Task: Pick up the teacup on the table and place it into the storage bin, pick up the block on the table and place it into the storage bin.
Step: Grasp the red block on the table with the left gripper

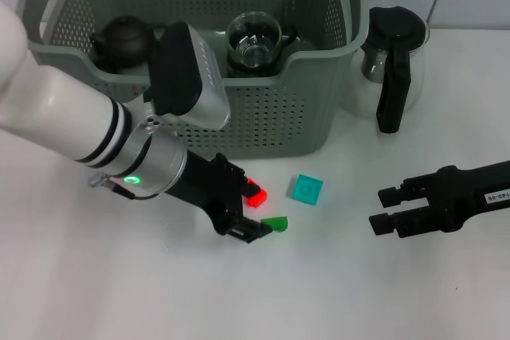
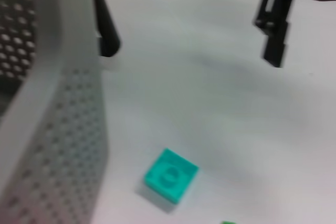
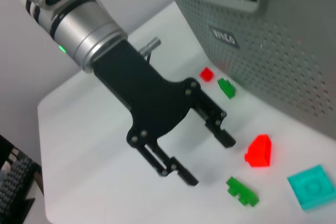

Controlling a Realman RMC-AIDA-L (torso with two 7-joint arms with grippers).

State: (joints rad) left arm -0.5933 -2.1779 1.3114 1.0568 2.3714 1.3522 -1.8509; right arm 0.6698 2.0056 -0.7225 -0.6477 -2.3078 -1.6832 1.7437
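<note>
L gripper (image 1: 253,214) open, red block (image 1: 254,195) beyond fingertips, touching unclear

storage bin (image 1: 271,117): grey, perforated, upright, orange clips
teacup (image 1: 253,40): clear glass, inside bin
block (image 1: 306,189): teal, flat on surface, before bin

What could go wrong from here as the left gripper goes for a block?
1. The left gripper is open beside both the red block and a green block; closing may nudge one away or catch the wrong one.
2. The storage bin front wall stands close behind, so lifting could clip its rim.
3. The right gripper waits near the teal block; the arms could crowd each other.
</note>
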